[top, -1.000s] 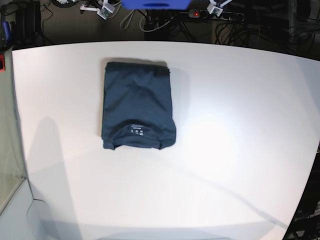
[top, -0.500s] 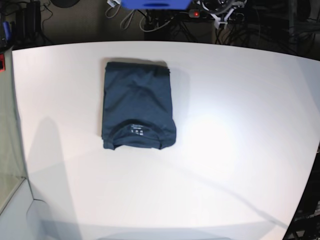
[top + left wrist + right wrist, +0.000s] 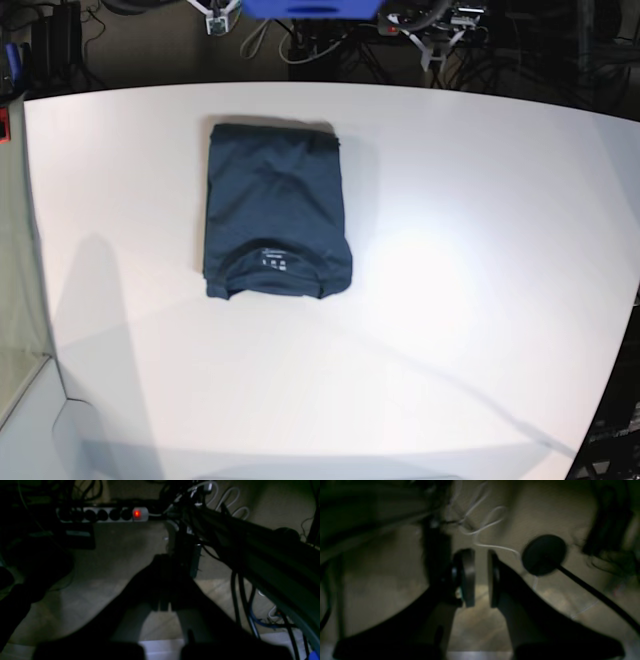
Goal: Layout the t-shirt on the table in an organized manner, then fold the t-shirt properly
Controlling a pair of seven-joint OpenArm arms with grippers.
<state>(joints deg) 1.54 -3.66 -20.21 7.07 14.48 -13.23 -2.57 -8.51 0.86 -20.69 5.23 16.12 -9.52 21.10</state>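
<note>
T-shirt [image 3: 277, 224] lies folded, edges squared, on the table [image 3: 470, 300].

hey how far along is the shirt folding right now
Done, by the look of it: the t-shirt lies folded into a compact rectangle on the table, neck label facing up at its near end. Nothing is in hand: the left gripper is shut and empty, and the right gripper stands slightly open and empty; both look at the floor. Nothing visibly remains.
</note>
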